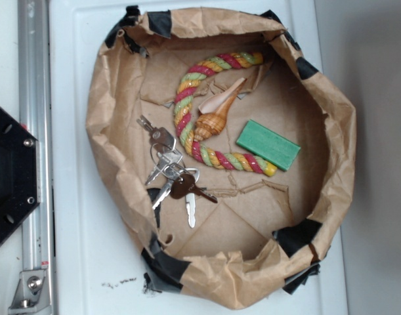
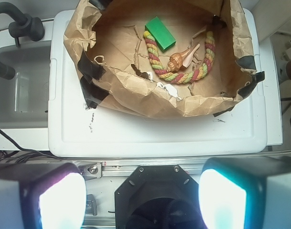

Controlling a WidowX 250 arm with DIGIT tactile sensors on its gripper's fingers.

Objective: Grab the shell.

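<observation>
Shell [image 1: 216, 115] sits near the middle of a crumpled brown paper basin [image 1: 115, 85], tucked inside the curve of a red, yellow and green twisted rope [image 1: 187, 108]; its striped orange-brown body touches the rope on the left, and its pale pointed end angles up toward the right. Starting from the left in the exterior view, a metal rail [image 1: 35, 98] runs along the edge of the white surface [image 1: 72, 197], with a black mounting plate [image 1: 10, 174] beside it. Next comes the paper basin, its rim patched with black tape [image 1: 164, 266] in several spots. Inside it, on the left, lies a bunch of keys [image 1: 170, 172] on rings, just beside the lower stretch of the rope. The rope bends in a C shape that opens rightward, and the shell lies within that curve. Further right, a green rectangular block [image 1: 268, 144] rests flat, its lower corner close to the rope's yellow tip. In the wrist view the same basin appears higher up, with the shell [image 2: 181, 59] again cradled by the rope [image 2: 157, 57] and the green block [image 2: 160, 32] beyond it. The pincer [image 2: 143, 200] is well back from the basin, its two pale fingers [image 2: 59, 200] spread wide apart and holding nothing.
</observation>
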